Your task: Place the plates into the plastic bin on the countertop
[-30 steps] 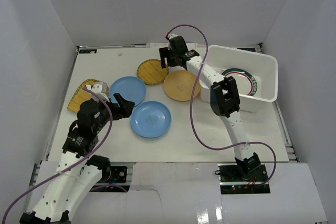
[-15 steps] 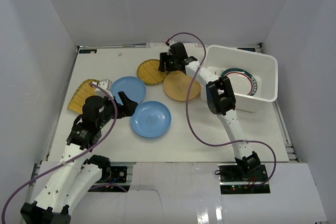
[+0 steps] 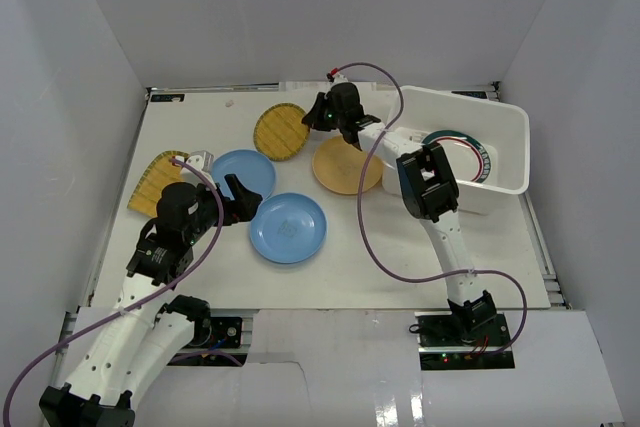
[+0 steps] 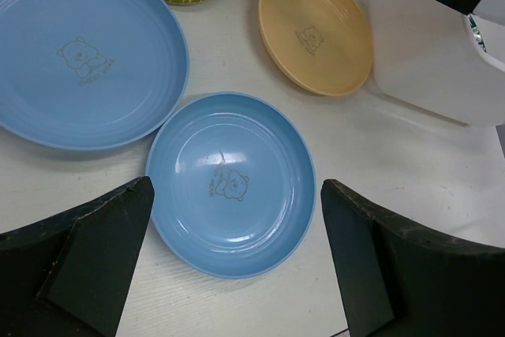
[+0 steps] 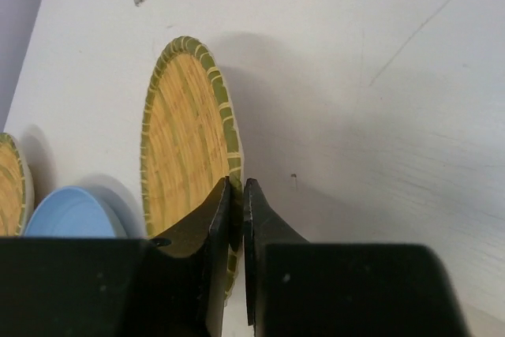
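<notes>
Right gripper: jaws pressed together on the near rim of the round yellow-green striped woven plate, upper centre of top view. It's an edge pinch, prob b/c a flat dish lying on the white countertop offers nothing else to grab. The shadow beside the plate in the right wrist view suggests the pinched side is tipped up a bit. Can't tell if it's fully off the surface.

Left gripper: jaws spread wide, holding nothing. It hangs over the lower light blue round plate, which sits mid-frame btwn the fingers in the left wrist view, so likely lined up as a pick. The second light blue plate is upper left there, just beside the first. The orange-yellow round plate is upper right. The fan-shaped striped plate is far left of top view.

The white rectangular plastic bin is upper right of top view, w/ a white plate with patterned rim inside. So at least one plate is in and five are out.

Next move needs a lift and a carry rightward, past the orange-yellow plate, to the bin. The rim grip is thin, so the plate could swing or slip.
</notes>
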### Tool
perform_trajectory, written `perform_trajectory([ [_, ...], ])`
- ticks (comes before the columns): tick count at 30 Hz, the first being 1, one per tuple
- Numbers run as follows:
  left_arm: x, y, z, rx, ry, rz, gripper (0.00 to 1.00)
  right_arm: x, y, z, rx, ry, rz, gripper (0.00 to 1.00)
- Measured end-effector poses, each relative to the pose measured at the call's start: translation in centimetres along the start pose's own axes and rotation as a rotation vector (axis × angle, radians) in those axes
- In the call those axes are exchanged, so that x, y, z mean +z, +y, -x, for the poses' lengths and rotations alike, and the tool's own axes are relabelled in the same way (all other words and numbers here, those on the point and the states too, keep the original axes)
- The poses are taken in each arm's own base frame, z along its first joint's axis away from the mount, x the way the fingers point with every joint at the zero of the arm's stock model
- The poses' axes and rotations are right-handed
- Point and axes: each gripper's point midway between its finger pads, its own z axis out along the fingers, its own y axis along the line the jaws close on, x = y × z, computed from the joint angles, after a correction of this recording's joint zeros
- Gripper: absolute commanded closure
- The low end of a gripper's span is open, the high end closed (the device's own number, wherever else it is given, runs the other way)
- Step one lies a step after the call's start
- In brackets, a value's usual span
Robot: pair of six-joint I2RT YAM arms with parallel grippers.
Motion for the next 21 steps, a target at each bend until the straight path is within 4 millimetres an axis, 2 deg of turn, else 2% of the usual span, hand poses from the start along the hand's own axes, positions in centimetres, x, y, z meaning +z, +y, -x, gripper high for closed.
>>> perform_trajectory([
  [2, 0.0, 0.1, 0.0, -0.001, -0.002, 0.003, 0.02, -0.8, 0.9, 1.5, -0.014, -0.043, -0.006, 0.92],
  [8, 0.1, 0.4, 0.2, -0.004, -0.007, 0.020, 0.02, -3.4, 2.6, 3.7, -0.032, -0.103, -0.014, 0.92],
  [13, 0.3, 0.9, 0.2, -0.032, -0.012, 0.050, 0.02, -7.6, 5.5, 7.2, -0.045, -0.181, 0.008, 0.92],
  [15, 0.5, 1.0, 0.1, -0.066, -0.007, 0.061, 0.02, -10.6, 7.5, 9.6, -0.055, -0.235, 0.033, 0.92],
  [17, 0.9, 1.2, 0.1, -0.110, -0.003, 0.084, 0.02, -14.6, 9.4, 12.3, -0.064, -0.309, 0.058, 0.92],
  [19, 1.3, 1.7, 0.1, -0.165, -0.006, 0.121, 0.03, -19.4, 11.3, 14.4, -0.063, -0.373, 0.094, 0.92],
  [21, 1.7, 2.3, 0.2, -0.234, -0.026, 0.163, 0.05, -25.1, 11.7, 16.3, -0.047, -0.457, 0.116, 0.92],
])
